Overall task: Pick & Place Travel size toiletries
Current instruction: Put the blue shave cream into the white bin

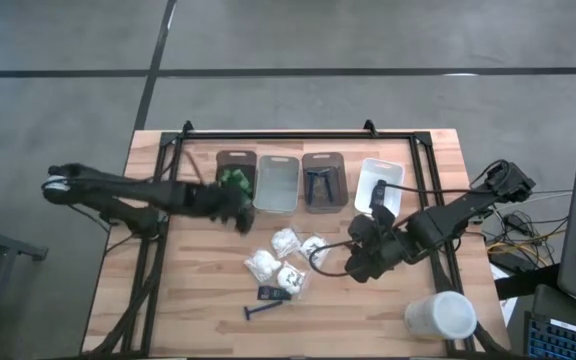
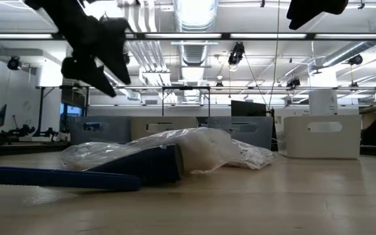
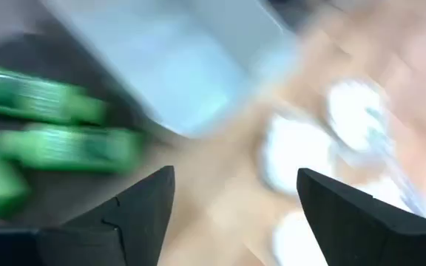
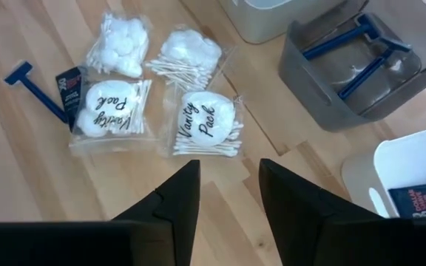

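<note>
the right hand (image 4: 224, 210) hangs over the loose packets (image 4: 202, 122) in mid-desk, its fingers part open and holding nothing. the risk, as i judge it, is in the crowding: four packets lie touching or just beside one another, so fingers coming down could catch two wrappers at once, or slide off the slack film and drag one aside. a razor (image 4: 32, 87) and a small dark tube (image 4: 69, 85) lie at the edge of the same cluster and could be nudged.

the left hand (image 3: 228, 210) is wide apart and empty, raised just beside the brown bin (image 1: 236, 160) at the far edge, where green bottles (image 3: 65, 144) lie. other razors lie in the grey bin (image 4: 357, 70).
</note>
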Robot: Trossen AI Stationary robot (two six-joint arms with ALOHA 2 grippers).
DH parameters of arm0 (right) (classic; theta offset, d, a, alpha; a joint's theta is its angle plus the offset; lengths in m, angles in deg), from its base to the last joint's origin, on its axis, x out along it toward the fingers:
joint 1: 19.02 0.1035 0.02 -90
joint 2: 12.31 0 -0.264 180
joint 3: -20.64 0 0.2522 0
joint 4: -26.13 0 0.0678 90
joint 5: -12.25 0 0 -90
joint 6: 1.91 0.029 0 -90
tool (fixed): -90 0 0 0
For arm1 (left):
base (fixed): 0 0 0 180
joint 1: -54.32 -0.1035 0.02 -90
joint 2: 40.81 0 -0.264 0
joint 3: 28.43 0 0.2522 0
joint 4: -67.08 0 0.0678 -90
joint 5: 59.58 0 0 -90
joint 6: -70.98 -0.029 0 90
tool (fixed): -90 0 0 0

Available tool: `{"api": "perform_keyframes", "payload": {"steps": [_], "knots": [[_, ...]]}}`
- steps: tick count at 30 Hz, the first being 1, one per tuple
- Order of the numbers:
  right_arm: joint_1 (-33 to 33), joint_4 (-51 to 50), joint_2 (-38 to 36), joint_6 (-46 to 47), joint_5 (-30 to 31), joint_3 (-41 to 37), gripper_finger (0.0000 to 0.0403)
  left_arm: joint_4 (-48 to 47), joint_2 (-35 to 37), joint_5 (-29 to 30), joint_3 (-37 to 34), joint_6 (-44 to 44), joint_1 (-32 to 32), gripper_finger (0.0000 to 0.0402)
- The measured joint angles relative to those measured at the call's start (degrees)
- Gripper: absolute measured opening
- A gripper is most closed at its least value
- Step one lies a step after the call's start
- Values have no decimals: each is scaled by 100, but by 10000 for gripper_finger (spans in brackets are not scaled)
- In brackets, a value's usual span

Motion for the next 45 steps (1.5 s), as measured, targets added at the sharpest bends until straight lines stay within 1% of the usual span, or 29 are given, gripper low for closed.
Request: {"api": "perform_keyframes", "payload": {"steps": [3, 6, 8, 10, 14, 17, 21, 23, 25, 27, 31, 33, 40, 45], "knots": [[0, -2, 6, -74, 3, -63, 126, 114, -90, 107, -11, 17, 918, 283], [0, 1, 6, 41, 16, -127, 119, 219, -304, 186, -11, 304, 1624, 282], [0, 1, 40, 60, 18, -148, 115, 407, -503, 235, -11, 483, 1975, 282], [7, 8, 81, 38, 16, -162, 110, 668, -738, 299, -11, 459, 2281, 280], [8, 6, 225, 25, -42, -168, 100, 1558, -1364, 475, -5, -162, 2707, 277], [50, 3, 279, 11, -238, -170, 91, 2039, -1923, 476, 161, -544, 2800, 277], [166, -5, 310, 83, -373, -170, 79, 2070, -2584, 493, 593, -800, 2795, 277], [213, -6, 306, 127, -373, -170, 74, 2065, -2869, 469, 809, -1224, 2789, 277], [270, -8, 308, 203, -382, -170, 70, 2014, -3139, 279, 1013, -1768, 2789, 277], [295, -8, 308, 271, -391, -170, 67, 1922, -3369, 49, 1171, -2089, 2789, 275], [310, -7, 308, 290, -389, -170, 66, 1565, -3694, -35, 1399, -2028, 2788, 267], [310, -6, 306, 281, -388, -170, 69, 1546, -3773, -39, 1423, -1920, 2787, 262], [310, -10, 306, 258, -345, -170, 96, 1452, -3908, -85, 1397, -1759, 2782, 239], [308, -10, 306, 246, -343, -170, 114, 1335, -3895, -186, 1401, -1550, 2780, 232]]}}
